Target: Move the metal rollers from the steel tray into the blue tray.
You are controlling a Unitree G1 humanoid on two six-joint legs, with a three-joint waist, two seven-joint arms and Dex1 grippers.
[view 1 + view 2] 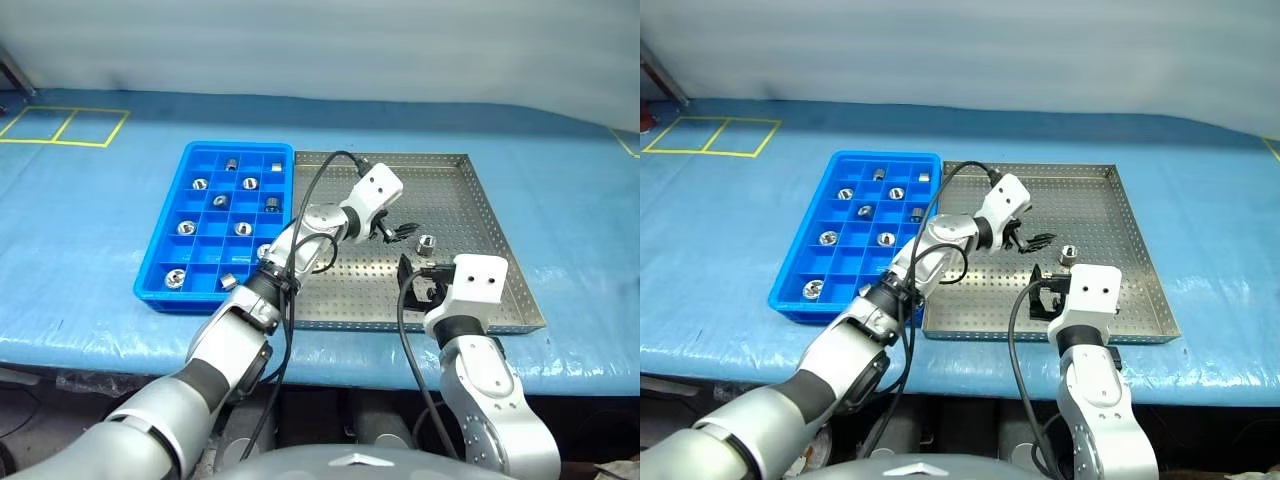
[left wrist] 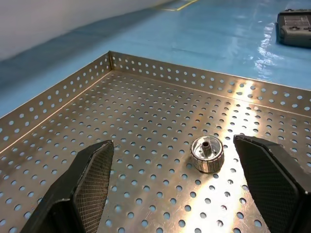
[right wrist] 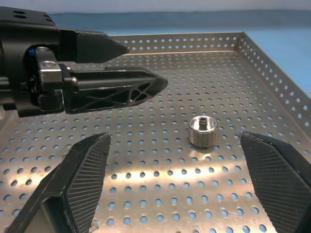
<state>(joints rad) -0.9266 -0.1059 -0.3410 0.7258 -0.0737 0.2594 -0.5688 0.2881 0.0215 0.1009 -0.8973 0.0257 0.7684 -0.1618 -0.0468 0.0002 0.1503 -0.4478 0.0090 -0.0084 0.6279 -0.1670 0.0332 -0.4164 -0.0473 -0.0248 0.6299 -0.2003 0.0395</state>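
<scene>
Steel tray: the large square silver metal tray with a perforated floor (image 1: pixel 470 215) lies on the blue table cover (image 1: pixel 80 230), touching the right side of the blue tray.
Blue tray: the bright blue rectangular plastic tray with a grid of small square compartments (image 1: pixel 172 215) holds about ten small shiny rollers (image 1: pixel 200 184), mostly one per compartment.
Last roller in steel tray: one small shiny silver short metal cylinder with a central hole (image 1: pixel 427 243) stands upright on the perforated floor, in the right half of the steel tray, touching nothing else.
Left gripper: the black two-finger pincer of the left arm (image 1: pixel 398 232) reaches across over the steel tray; its fingers (image 2: pixel 92 177) are wide apart and hold nothing. The tips are still well above the roller, not touching it.
Right gripper: the black pincer of the right arm (image 1: pixel 418 280) is over the near part of the steel tray, its fingers (image 3: pixel 85 170) wide apart and empty, pointing toward the roller from the near side.
</scene>
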